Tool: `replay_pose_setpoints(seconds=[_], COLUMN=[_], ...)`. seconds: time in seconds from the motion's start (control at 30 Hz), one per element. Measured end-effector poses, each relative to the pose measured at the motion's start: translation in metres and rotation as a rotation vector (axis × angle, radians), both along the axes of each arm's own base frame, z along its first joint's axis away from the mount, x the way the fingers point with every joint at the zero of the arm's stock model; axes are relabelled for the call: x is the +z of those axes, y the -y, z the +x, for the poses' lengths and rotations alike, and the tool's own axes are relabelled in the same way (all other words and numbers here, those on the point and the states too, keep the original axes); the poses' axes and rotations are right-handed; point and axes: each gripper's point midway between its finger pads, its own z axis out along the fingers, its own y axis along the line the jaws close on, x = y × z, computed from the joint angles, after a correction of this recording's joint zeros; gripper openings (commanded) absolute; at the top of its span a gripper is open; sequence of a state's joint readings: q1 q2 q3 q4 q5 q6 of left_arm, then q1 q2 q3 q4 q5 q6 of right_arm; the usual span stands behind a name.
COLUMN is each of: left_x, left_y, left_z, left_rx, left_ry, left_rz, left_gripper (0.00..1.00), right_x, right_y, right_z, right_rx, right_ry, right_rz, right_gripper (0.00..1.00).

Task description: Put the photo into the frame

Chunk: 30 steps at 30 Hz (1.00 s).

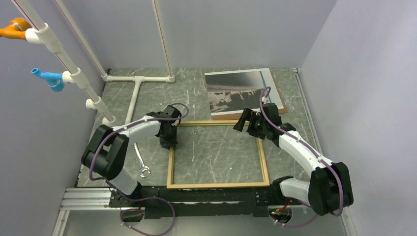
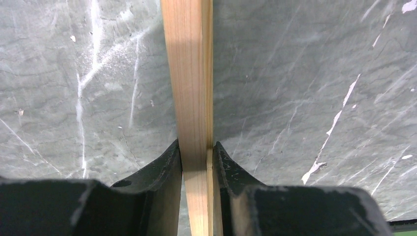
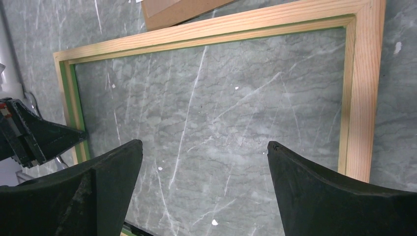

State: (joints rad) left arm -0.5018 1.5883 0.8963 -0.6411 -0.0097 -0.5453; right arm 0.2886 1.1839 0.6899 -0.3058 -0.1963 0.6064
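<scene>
The frame [image 1: 218,185] lies flat on the table, tan wood face up, with a green inner edge in the right wrist view [image 3: 361,88]. My left gripper [image 1: 168,142] is shut on the frame's left rail [image 2: 193,98] near the far left corner. My right gripper [image 1: 246,122] is open and empty above the frame's far right corner; its fingertips [image 3: 123,157] hang over the frame's empty opening. The photo [image 1: 240,92], grey sky over a brown and white landscape, lies face up on a brown backing board [image 1: 280,105] behind the frame.
A small wrench [image 1: 141,165] lies left of the frame. A white pipe stand [image 1: 135,91] sits on the table at the back left. Slanted pipes with an orange [image 1: 14,28] and a blue [image 1: 49,78] fitting rise at the left wall.
</scene>
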Motion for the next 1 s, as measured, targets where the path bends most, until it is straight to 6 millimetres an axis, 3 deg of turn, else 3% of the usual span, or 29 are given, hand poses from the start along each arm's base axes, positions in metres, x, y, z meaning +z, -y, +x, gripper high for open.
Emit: replay_pose_setpoints(seconds=[0.13,0.37,0.4,0.73,1.0], left_x=[0.000,0.004,0.006,0.056,0.092], left_y=[0.000,-0.002,-0.004,-0.015,0.014], left_z=[0.002,0.009,0.008,0.019,0.037], left_rx=[0.014,0.034,0.038,0.031,-0.080], left_ry=[0.002,0.055,0.064,0.255,0.361], left_rz=[0.007,0.009,0.014,0.002,-0.135], left_gripper=[0.35,0.94,0.97,0.99,0.99], right_x=[0.003,0.003,0.002,0.004,-0.005], right_y=[0.003,0.007,0.007,0.013,0.033], right_z=[0.003,0.006,0.006,0.021,0.043], right_rx=[-0.013,-0.025,-0.026,-0.055,-0.117], right_ry=[0.006,0.006,0.002,-0.007,-0.054], right_rz=[0.001,0.006,0.006,0.006,-0.015], right_gripper=[1.00,1.00,1.00,1.00,1.00])
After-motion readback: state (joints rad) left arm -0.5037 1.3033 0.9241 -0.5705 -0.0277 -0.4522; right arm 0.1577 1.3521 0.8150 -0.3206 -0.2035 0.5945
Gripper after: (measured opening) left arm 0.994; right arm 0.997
